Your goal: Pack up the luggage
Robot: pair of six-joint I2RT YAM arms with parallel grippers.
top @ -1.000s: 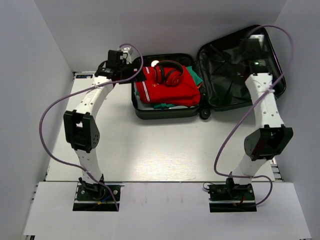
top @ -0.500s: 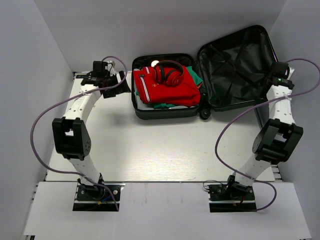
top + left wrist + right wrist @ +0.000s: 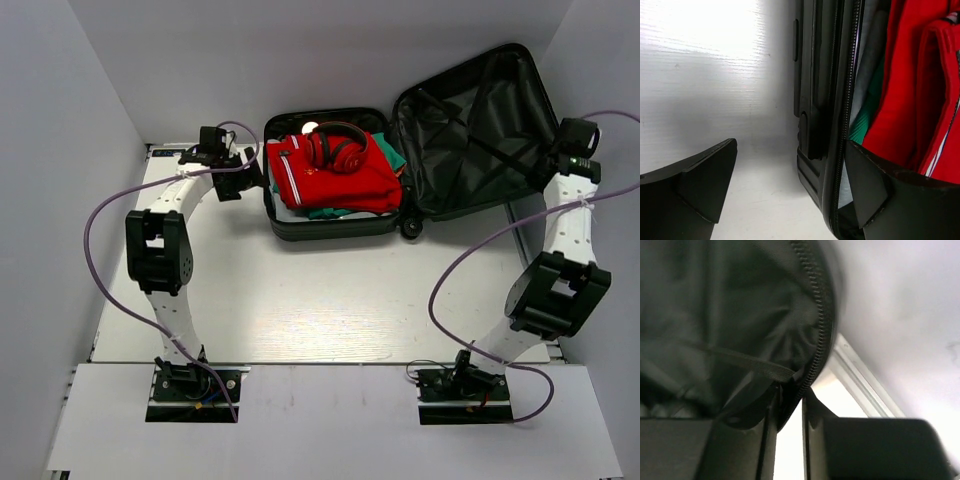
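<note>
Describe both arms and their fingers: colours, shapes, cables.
The left arm and right arm have white links with boxy black joints. A purple cable loops along each, from a black base plate. The fingers are matte black and wedge-shaped.

We see the black hard-shell luggage (image 3: 460, 140) open at the far side: its left half lies flat, packed full; its right half tilts upward, showing black lining and straps.
</note>
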